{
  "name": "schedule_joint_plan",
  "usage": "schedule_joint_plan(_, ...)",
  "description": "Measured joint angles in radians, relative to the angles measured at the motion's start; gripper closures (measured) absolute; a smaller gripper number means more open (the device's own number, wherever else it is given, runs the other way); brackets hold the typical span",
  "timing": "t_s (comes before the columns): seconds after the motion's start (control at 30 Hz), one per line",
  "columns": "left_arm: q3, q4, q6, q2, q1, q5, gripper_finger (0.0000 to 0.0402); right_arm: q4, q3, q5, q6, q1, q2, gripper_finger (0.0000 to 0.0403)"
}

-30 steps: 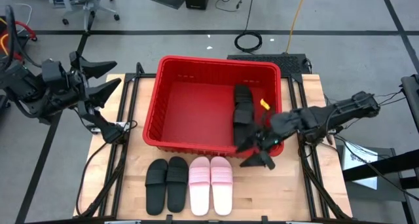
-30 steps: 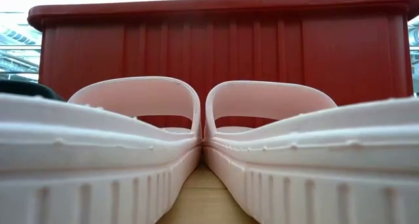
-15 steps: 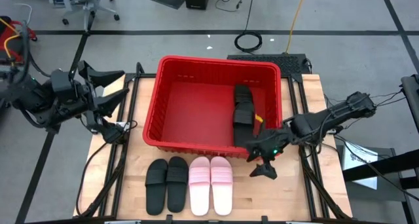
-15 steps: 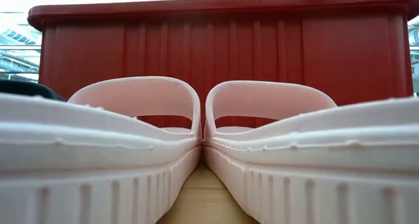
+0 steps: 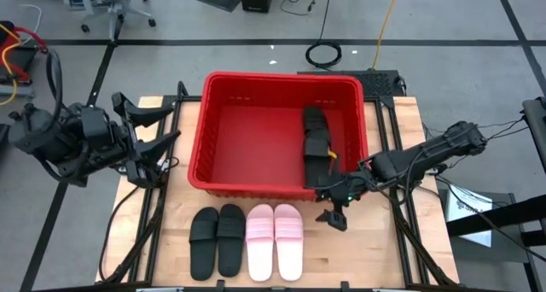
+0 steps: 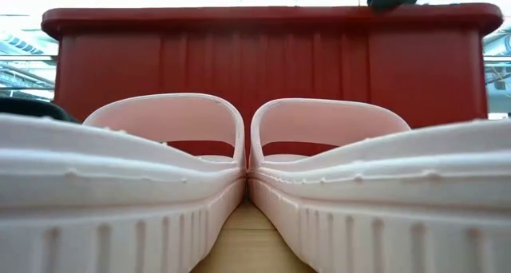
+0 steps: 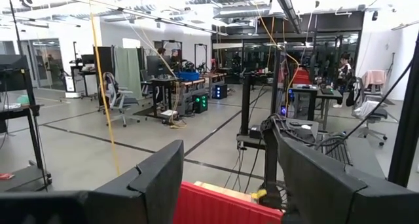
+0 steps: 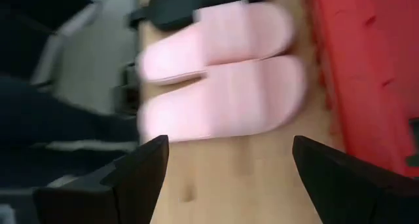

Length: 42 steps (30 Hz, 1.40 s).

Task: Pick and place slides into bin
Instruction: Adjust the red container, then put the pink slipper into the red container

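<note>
Starting at nine o'clock in the overhead view, our left gripper hangs off the left edge of the desk, jaws released and holding nothing, well apart from any sandal. Through its wrist camera we see the lab and a strip of the red rim of the bin beyond its two dark fingers.

Moving toward the middle, the bin sits at twelve o'clock on the desk, and one black slide already lies inside along its right wall. In front of it, at six o'clock, four slides wait in a row: a black pair on the left and a pink pair just beside it, all with their long axes running from the bin toward the desk's front edge.

At four o'clock, our right gripper hovers just outside the bin's near right corner, jaws spread wide and empty. From there the pink pair lies toward eight o'clock, near, and the wrist camera looks down at a slant on it between the open fingers. We judge the right arm far the nearer one, and the right-hand pink slide its likely next pick. The jaws would have to close across the slide's short width, so the wrist must line up with that long axis first.
</note>
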Motion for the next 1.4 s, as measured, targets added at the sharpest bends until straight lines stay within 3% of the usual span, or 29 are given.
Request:
schedule_joint_plan(0.07, 0.000, 0.000, -0.001, 0.002, 0.000, 0.000, 0.0147, -0.010, -0.001, 0.054, -0.017, -0.007, -0.003, 0.0085)
schedule_joint_plan(0.2, 0.000, 0.001, -0.003, 0.005, 0.000, -0.001, 0.0147, -0.004, -0.002, 0.051, -0.021, -0.026, -0.003, 0.0085)
schedule_joint_plan(0.3, 0.000, 0.000, -0.003, 0.006, 0.000, -0.001, 0.0147, 0.003, -0.003, 0.019, -0.003, -0.031, -0.003, 0.0085)
schedule_joint_plan(0.4, 0.000, 0.001, -0.003, 0.005, 0.000, 0.000, 0.0147, 0.078, -0.004, -0.091, -0.007, -0.032, -0.007, 0.0085)
schedule_joint_plan(0.63, 0.000, 0.001, 0.002, 0.005, 0.000, 0.000, 0.0147, 0.510, -0.004, -0.232, 0.030, -0.023, -0.020, 0.0085)
schedule_joint_plan(0.87, 0.000, 0.001, -0.030, 0.005, 0.000, 0.000, 0.0147, 1.082, -0.004, -0.214, 0.054, -0.012, -0.021, 0.0085)
schedule_joint_plan(1.03, 0.000, 0.000, -0.066, 0.005, 0.000, 0.018, 0.0147, 1.339, 0.002, -0.127, -0.047, 0.031, -0.022, 0.0085)
schedule_joint_plan(1.17, 0.000, -0.002, -0.081, 0.006, 0.000, 0.028, 0.0147, 1.272, 0.081, -0.052, -0.201, 0.101, -0.018, 0.0085)
schedule_joint_plan(1.4, 0.000, -0.005, -0.078, 0.007, -0.015, 0.028, 0.0147, 0.898, 0.322, 0.133, -0.348, 0.199, 0.049, 0.0085)
